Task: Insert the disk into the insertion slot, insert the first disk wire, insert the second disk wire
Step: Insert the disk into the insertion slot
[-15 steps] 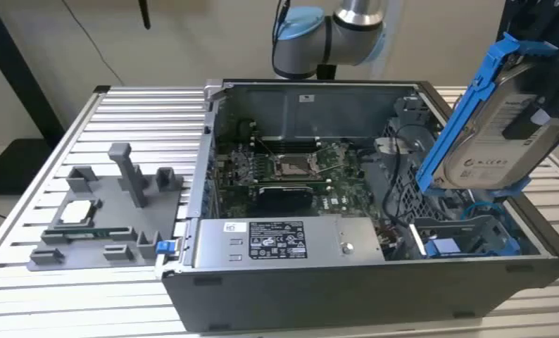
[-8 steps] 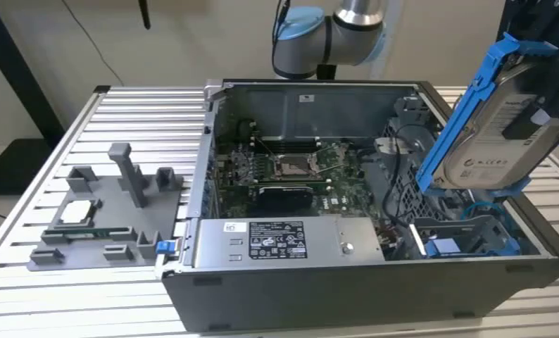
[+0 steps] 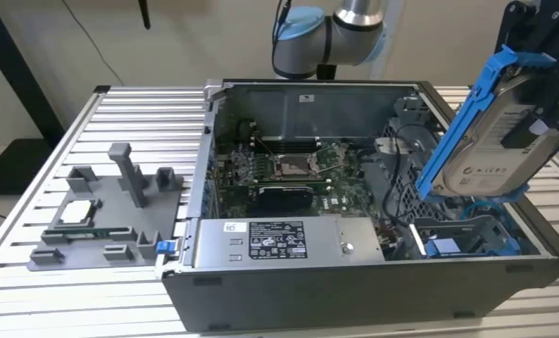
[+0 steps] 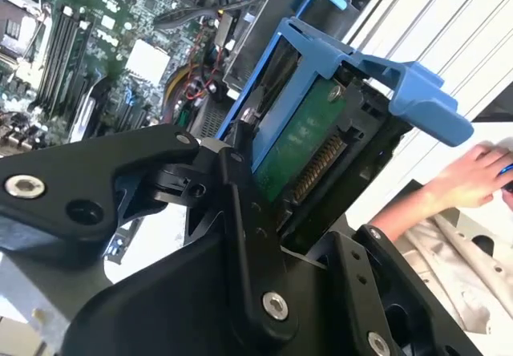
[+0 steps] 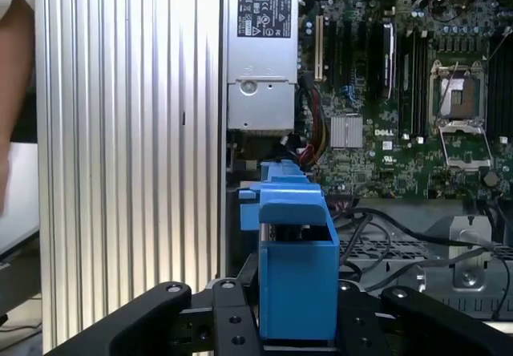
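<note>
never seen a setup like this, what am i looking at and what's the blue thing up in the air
A robot arm works on an open computer case lying on a slatted metal table. The exterior view comes from a camera off the arm; both wrist views come from cameras riding on the arm, looking past its black gripper. The blue thing is the disk, a silver hard drive in a blue carrier, clamped in the gripper and held on end above the insertion slot, not yet in it. Inside the case lie the motherboard and a grey power-supply box; a grey fixture stands beside it. A person's hand appears in the second wrist view.
</note>
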`<action>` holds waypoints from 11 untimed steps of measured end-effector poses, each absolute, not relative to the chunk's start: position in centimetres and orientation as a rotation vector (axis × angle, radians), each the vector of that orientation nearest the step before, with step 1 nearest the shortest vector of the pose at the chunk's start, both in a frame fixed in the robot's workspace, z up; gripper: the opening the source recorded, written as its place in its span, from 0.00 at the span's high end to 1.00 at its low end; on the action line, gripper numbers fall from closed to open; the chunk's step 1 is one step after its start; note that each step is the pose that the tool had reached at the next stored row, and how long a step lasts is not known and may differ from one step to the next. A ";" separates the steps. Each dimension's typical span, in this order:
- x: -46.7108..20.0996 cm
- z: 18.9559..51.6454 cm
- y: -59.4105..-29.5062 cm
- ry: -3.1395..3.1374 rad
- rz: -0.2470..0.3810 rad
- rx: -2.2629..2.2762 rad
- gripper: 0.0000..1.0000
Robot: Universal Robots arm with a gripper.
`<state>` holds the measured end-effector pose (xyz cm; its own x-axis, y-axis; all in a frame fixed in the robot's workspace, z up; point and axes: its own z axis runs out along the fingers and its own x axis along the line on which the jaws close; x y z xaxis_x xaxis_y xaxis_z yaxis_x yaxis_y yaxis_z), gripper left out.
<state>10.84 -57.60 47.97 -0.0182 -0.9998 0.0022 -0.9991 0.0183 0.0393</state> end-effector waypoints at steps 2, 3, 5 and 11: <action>11.0 47.6 -58.0 -2.222 -0.043 2.181 1.00; 11.1 47.4 -58.2 -2.222 -0.044 2.181 1.00; 11.4 47.0 -58.4 -2.223 -0.046 2.182 1.00; 12.1 46.3 -58.5 -2.224 -0.048 2.183 1.00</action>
